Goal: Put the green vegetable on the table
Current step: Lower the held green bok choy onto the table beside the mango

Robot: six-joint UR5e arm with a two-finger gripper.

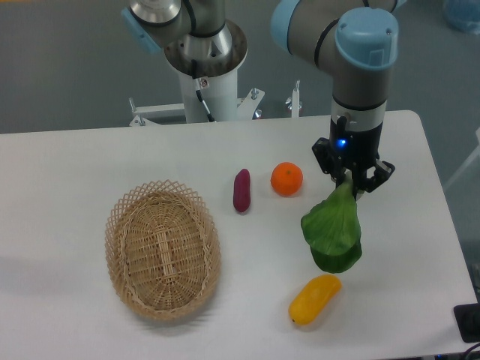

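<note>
The green vegetable [332, 231] hangs with its pale stalk end up and its broad dark leaves down, over the right part of the white table [90, 157]. My gripper [351, 184] is shut on the stalk end. The leaf tips end just above the yellow fruit in the picture; whether they touch the table I cannot tell.
A yellow oblong fruit [315, 299] lies just below the vegetable near the front edge. An orange [286, 179] and a purple sweet potato [241, 190] sit left of the gripper. An oval wicker basket [162, 249] stands at the front left. The arm's base [206, 60] is behind the table.
</note>
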